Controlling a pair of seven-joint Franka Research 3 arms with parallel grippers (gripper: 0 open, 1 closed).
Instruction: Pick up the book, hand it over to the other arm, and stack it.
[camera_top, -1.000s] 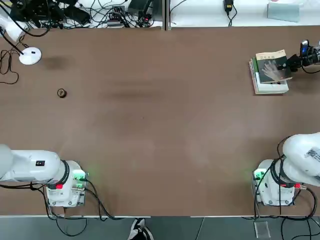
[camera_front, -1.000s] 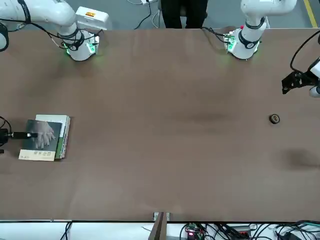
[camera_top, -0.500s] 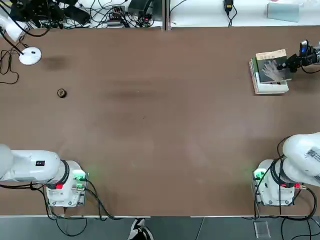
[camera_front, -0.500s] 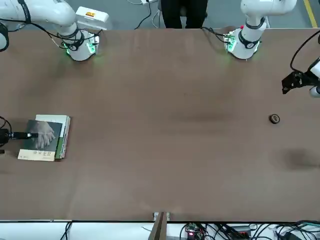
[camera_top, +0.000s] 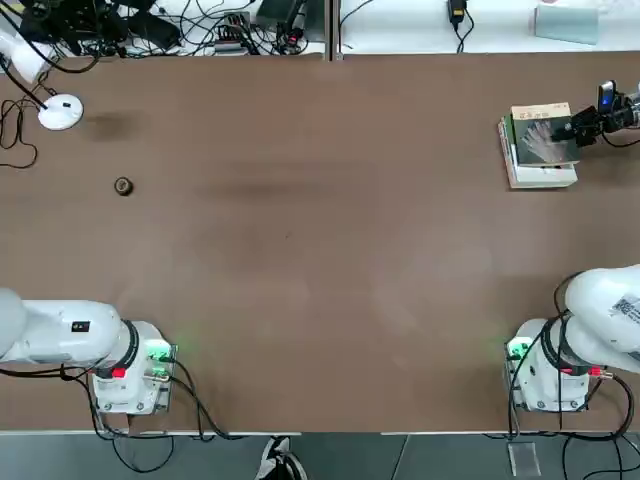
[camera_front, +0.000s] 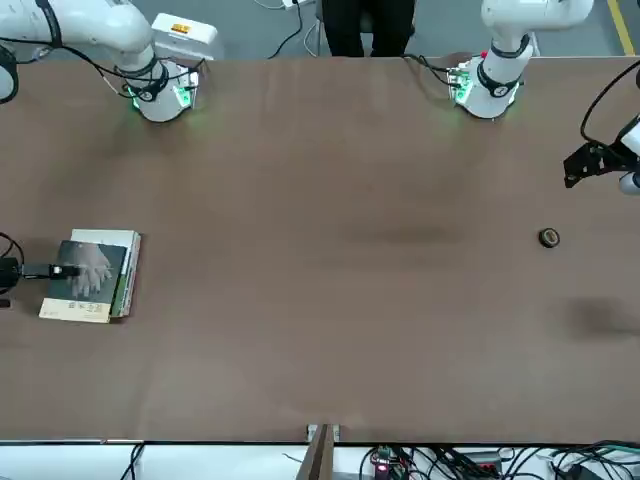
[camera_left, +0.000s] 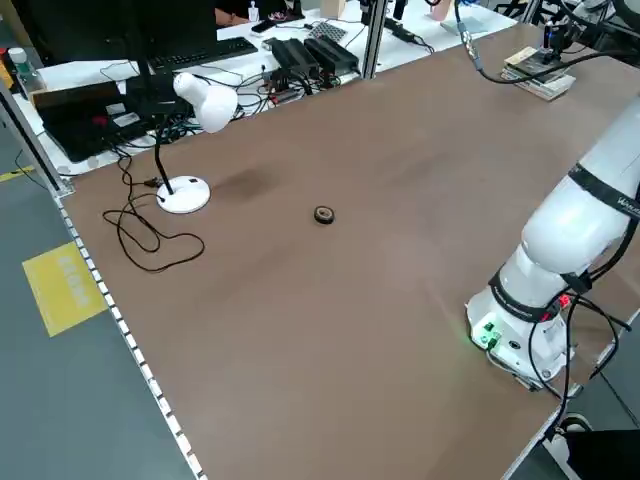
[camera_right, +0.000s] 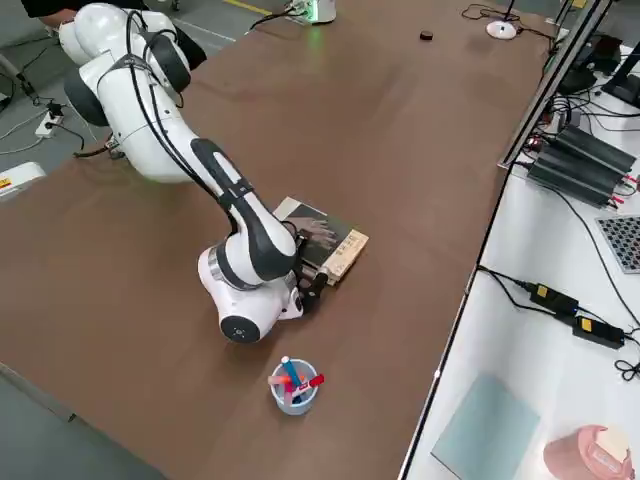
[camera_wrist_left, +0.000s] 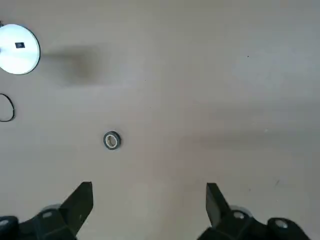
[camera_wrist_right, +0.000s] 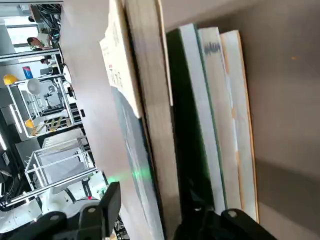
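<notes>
At the top view's upper right, the book (camera_top: 543, 135) is being released onto the thicker book (camera_top: 541, 171) by the right claw (camera_top: 577, 128), now half-opened. The stacking is being finished. The left claw (camera_wrist_left: 149, 206) is being kept open.

The left gripper (camera_wrist_left: 149, 205) hangs above the brown table (camera_wrist_left: 210, 90) with its two dark fingers (camera_wrist_left: 80, 202) spread wide apart, holding nothing. A small ring-shaped roll (camera_wrist_left: 111, 140) lies on the table beyond them. A white round lamp base (camera_wrist_left: 19, 49) sits well apart from it, with a loop of black cable (camera_wrist_left: 7, 107) near it.
</notes>
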